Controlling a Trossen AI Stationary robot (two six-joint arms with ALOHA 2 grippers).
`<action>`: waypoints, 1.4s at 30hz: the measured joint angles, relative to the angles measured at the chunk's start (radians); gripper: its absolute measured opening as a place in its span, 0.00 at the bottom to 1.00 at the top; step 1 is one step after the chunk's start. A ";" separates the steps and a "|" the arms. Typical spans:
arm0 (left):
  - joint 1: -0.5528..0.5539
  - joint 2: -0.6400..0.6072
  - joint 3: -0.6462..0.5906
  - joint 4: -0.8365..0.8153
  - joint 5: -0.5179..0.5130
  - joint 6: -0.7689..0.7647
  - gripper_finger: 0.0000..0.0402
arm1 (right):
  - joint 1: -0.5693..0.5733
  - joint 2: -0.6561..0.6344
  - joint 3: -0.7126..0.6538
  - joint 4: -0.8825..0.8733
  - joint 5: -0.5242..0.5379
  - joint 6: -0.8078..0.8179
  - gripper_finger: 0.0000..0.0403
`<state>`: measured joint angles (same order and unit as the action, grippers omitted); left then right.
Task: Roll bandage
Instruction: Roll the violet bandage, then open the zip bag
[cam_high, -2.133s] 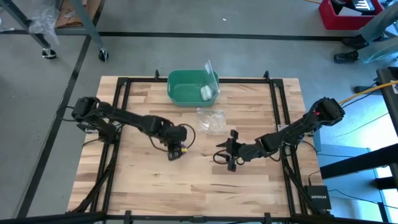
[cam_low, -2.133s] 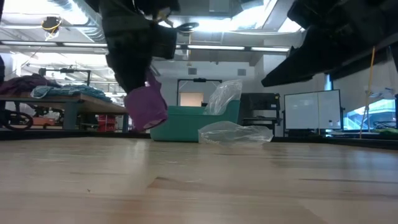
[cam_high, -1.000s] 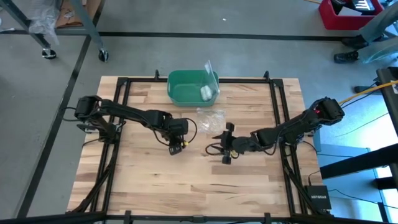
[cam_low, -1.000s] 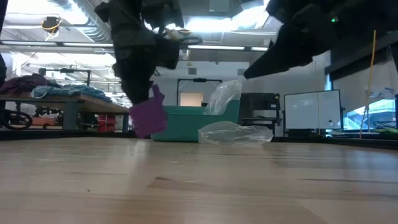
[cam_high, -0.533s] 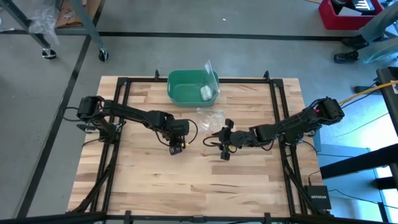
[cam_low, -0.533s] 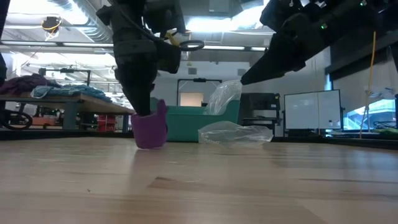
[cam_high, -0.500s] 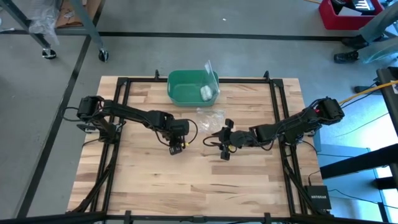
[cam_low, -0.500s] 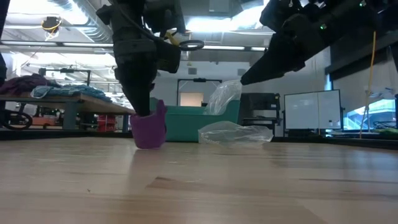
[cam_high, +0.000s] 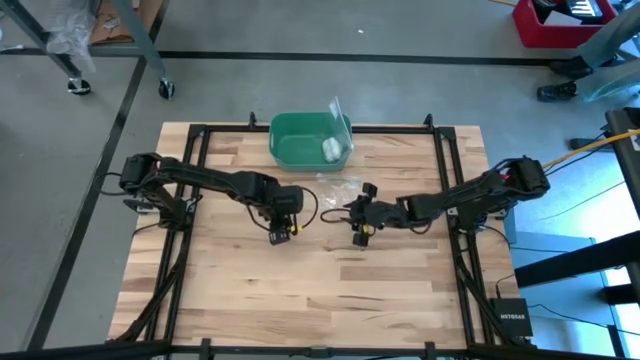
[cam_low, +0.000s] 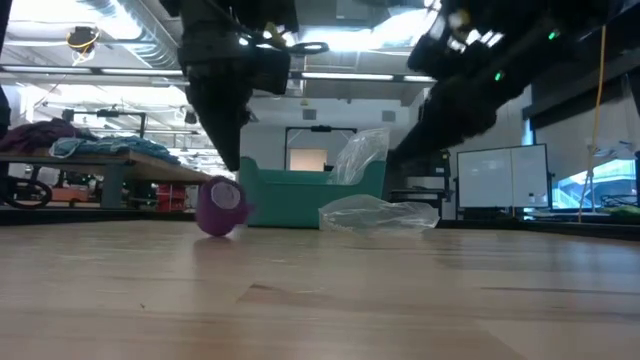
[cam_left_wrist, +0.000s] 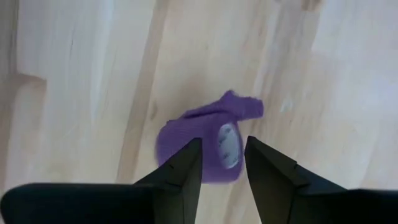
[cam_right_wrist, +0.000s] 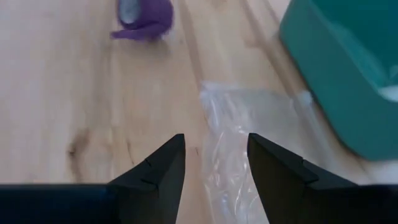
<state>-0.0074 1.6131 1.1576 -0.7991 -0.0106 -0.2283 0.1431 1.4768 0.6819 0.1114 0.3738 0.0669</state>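
The purple bandage (cam_low: 219, 206) is a small roll lying on its curved side on the wooden table, with its pale core end (cam_low: 228, 196) facing the near edge. In the left wrist view the bandage (cam_left_wrist: 198, 142) shows a short loose tail (cam_left_wrist: 246, 107). My left gripper (cam_left_wrist: 221, 158) hangs open just above it, pointing down, with a gap between its tips (cam_low: 229, 163) and the roll. In the high view the left gripper (cam_high: 279, 231) hides the roll. My right gripper (cam_right_wrist: 214, 158) is open and holds nothing. It hovers at mid-table (cam_high: 358, 230), right of the roll.
A crumpled clear plastic bag (cam_high: 338, 191) lies just beyond my right gripper, and it also shows in the right wrist view (cam_right_wrist: 249, 134). A green bin (cam_high: 310, 140) holding a small white roll (cam_high: 330, 150) stands at the table's far edge. Bare wood lies toward the near edge.
My left gripper set the bandage roll upright on the table, then let go and rose a little. The roll has tipped over onto its side, so its core now faces the near edge. My right gripper has drifted toward the far edge, nearer the plastic bag, still open.
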 joint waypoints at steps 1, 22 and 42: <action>0.000 -0.001 0.000 -0.004 0.000 0.003 0.28 | -0.017 0.016 0.000 0.006 -0.015 -0.007 0.44; -0.040 0.014 -0.198 0.649 -0.124 -0.084 0.28 | 0.133 0.248 0.001 0.086 -0.386 0.203 0.44; -0.040 0.109 -0.238 0.772 -0.123 -0.255 0.28 | 0.142 0.168 0.226 -0.294 -0.066 -0.037 0.44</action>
<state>-0.0475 1.7226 0.9192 -0.0275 -0.1341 -0.4830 0.2854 1.6452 0.9075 -0.1827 0.3079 0.0298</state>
